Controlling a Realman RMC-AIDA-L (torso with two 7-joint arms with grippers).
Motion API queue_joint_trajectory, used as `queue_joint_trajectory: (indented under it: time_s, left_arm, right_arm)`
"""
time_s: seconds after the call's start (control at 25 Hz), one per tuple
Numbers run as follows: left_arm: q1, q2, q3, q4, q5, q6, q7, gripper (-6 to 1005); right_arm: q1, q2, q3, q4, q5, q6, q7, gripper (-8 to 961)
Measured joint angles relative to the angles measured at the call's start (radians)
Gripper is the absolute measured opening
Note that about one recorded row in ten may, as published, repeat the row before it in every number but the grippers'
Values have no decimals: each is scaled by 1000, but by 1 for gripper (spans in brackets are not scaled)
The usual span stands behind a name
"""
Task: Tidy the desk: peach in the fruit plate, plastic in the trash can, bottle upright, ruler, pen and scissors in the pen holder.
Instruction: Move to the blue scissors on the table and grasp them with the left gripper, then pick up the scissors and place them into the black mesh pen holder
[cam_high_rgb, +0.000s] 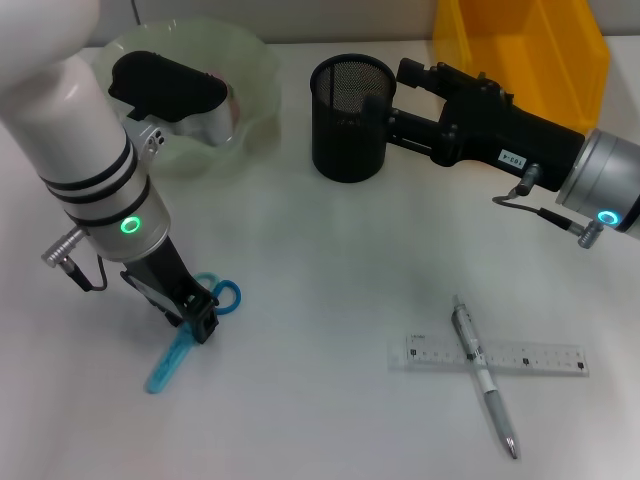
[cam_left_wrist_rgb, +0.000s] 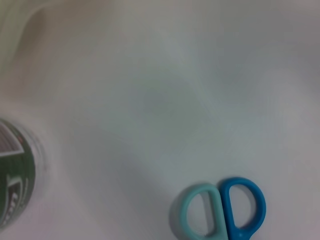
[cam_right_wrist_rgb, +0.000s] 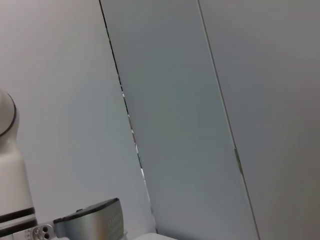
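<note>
At the counter's (cam_high_rgb: 330, 250) near-left area, the left tool (cam_high_rgb: 200, 318) is part open around the scissors (cam_high_rgb: 185, 340), whose handles lie at 1 o'clock from it. The right tool (cam_high_rgb: 405, 105), part open, sits against the mesh pen holder (cam_high_rgb: 350, 115). At 4 o'clock of the holder, the pen (cam_high_rgb: 485, 375) crosses the ruler (cam_high_rgb: 540, 358).

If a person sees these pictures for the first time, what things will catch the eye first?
First, the left pincer at the near left, down on the blue scissors lying on the white desk. Next, the right pincer stretched to the black mesh pen holder at the back middle. The pen lies across the clear ruler at the near right.
</note>
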Motion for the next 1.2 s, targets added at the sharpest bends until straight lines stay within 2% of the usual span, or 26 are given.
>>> queue_joint_trajectory:
  time_s: [0.12, 0.52, 0.84, 0.96, 1.12, 1.16, 1.2]
  left_arm:
    - [0, 0, 20, 3, 0, -1, 2, 374]
    - [-1, 0, 42, 7, 1, -8, 3, 242]
    - [-1, -1, 43, 30, -12, -1, 5, 247]
    - [10, 0, 31, 107, -75, 16, 29, 249]
    - [10, 0, 31, 107, -75, 16, 29, 252]
    - [23, 2, 24, 246, -109, 36, 53, 253]
    - [23, 2, 24, 246, -109, 36, 53, 254]
  right_arm:
    - [0, 0, 0, 0, 0, 0, 0, 664]
    - [-1, 0, 0, 0, 0, -3, 4, 662]
    - [-13, -1, 0, -3, 32, -10, 2, 660]
    - [-43, -5, 2, -10, 63, -29, 2, 660]
    - [-76, -6, 15, -11, 93, -64, 2, 659]
    - [-101, -7, 43, -11, 101, -96, 1, 659]
    - [-101, -7, 43, -11, 101, -96, 1, 659]
